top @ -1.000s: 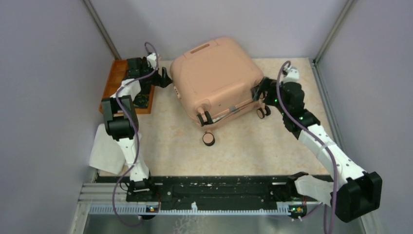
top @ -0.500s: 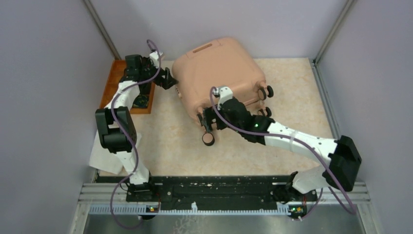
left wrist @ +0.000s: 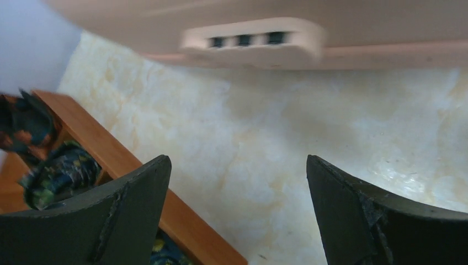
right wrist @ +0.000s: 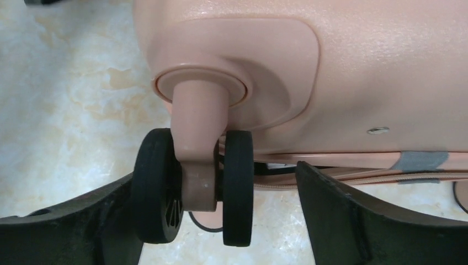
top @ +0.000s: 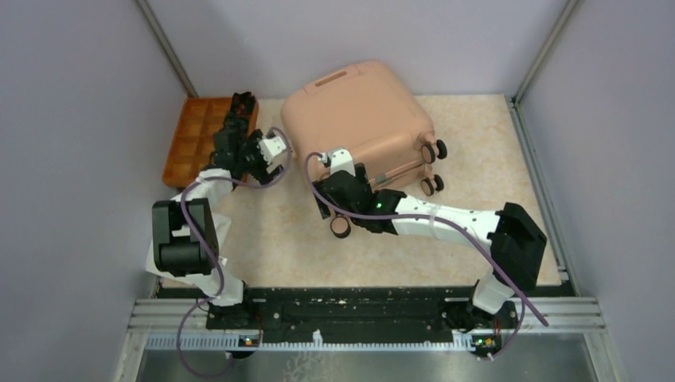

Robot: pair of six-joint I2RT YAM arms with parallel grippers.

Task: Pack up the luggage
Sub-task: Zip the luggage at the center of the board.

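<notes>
The luggage (top: 358,119) is a peach-pink hard-shell suitcase lying closed at the back middle of the table. My right gripper (top: 328,197) is at its near-left corner. In the right wrist view the open jaws (right wrist: 216,174) straddle a black-and-pink caster wheel (right wrist: 190,187) under the shell (right wrist: 353,72), with a wide gap on the right. My left gripper (top: 269,155) is between the suitcase and the orange tray (top: 191,139). It is open and empty over bare table (left wrist: 237,160), with the suitcase's side (left wrist: 254,38) ahead.
The orange compartmented tray holds dark patterned items (left wrist: 60,171) at its right end. A black-and-pink caster wheel of the suitcase is just near the right gripper. White cloth (top: 171,255) lies by the left arm's base. Grey walls close in the table.
My right arm swung from the suitcase's right side to its near-left corner wheel. My left gripper drew back from the suitcase's left side. The suitcase hardly moved.
</notes>
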